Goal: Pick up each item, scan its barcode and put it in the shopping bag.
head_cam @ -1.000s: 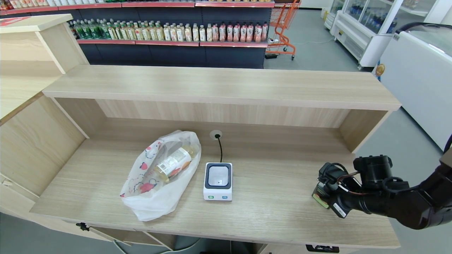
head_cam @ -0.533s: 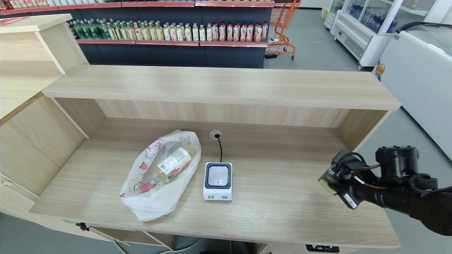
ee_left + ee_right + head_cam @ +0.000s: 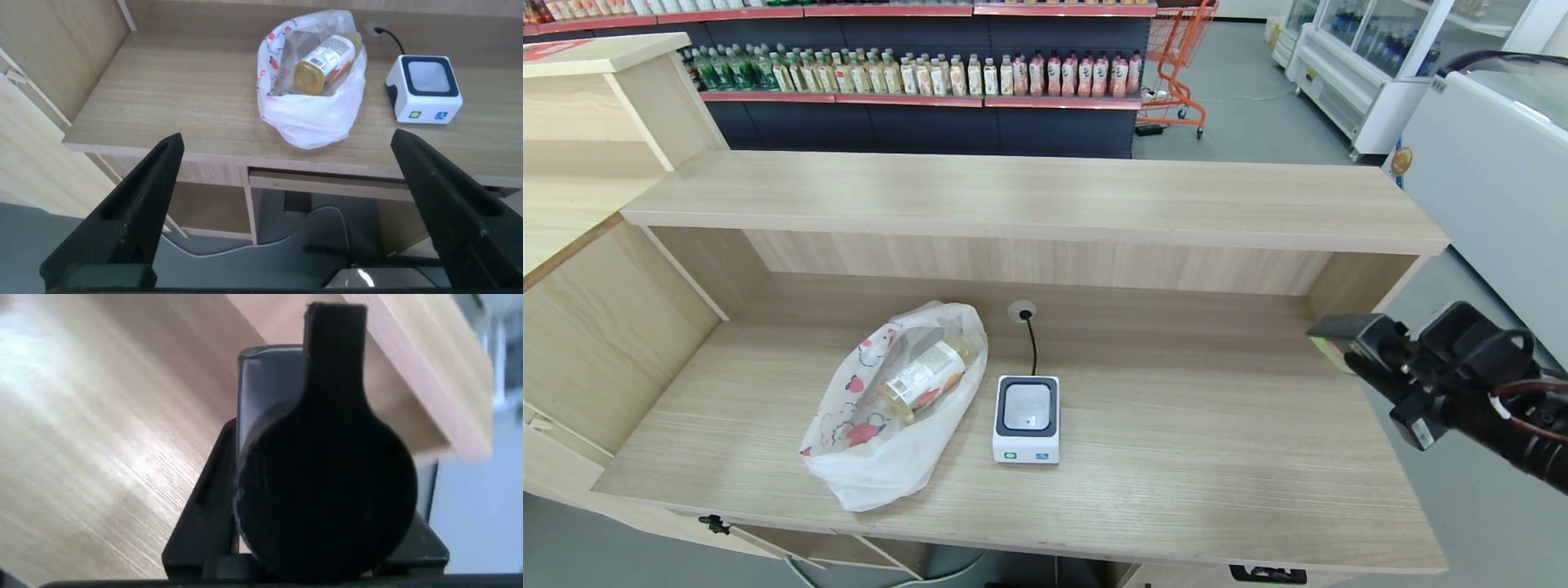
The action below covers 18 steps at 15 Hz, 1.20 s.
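Observation:
The white printed shopping bag (image 3: 882,425) lies on the desk left of the white scanner (image 3: 1027,419), with a labelled bottle (image 3: 923,377) inside it. My right gripper (image 3: 1339,341) hangs over the desk's right end, level with the side panel. It is shut on a small dark item (image 3: 1330,330) with a greenish edge. In the right wrist view that item (image 3: 327,482) looms dark and round close to the lens. My left gripper (image 3: 288,208) is open in front of the desk's near edge, with bag (image 3: 315,98) and scanner (image 3: 423,82) beyond it.
The wooden desk (image 3: 1176,457) has a raised counter shelf (image 3: 1029,196) behind and side panels at both ends. A cable (image 3: 1033,343) runs from the scanner to a hole in the desk. Drink shelves and white freezers (image 3: 1486,163) stand farther off.
My right arm has risen almost straight up with the dark item, over the desk's right end. Bag, bottle and scanner have not moved.

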Motion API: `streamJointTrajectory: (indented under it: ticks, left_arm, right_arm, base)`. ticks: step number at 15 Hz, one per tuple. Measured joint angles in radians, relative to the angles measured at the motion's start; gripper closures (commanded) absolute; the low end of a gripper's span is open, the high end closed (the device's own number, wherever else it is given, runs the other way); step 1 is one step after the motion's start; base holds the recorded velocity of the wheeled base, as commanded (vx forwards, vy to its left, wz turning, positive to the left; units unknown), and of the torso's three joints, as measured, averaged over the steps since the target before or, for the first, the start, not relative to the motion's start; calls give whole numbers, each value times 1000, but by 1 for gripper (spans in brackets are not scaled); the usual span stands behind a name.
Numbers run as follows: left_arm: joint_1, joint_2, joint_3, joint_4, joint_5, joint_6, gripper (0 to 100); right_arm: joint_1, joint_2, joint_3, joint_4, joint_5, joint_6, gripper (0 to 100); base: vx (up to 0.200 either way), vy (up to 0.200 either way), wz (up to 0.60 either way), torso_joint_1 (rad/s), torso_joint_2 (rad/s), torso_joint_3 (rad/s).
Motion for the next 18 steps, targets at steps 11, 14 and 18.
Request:
streamJointTrajectory:
  ticks: [11,14,18]
  left_arm:
    - [0,0,0,0,0,0,0]
    - [0,0,0,0,0,0,0]
    - [0,0,0,0,0,0,0]
  right_arm:
    - [410,16,-17,273,717,-1643,100]
    - [450,83,-26,274,759,-1739,100]
    - [454,125,-43,237,763,-1756,100]
  base:
    - [0,0,0,0,0,0]
    - [0,0,0,0,0,0]
    - [0,0,0,0,0,0]
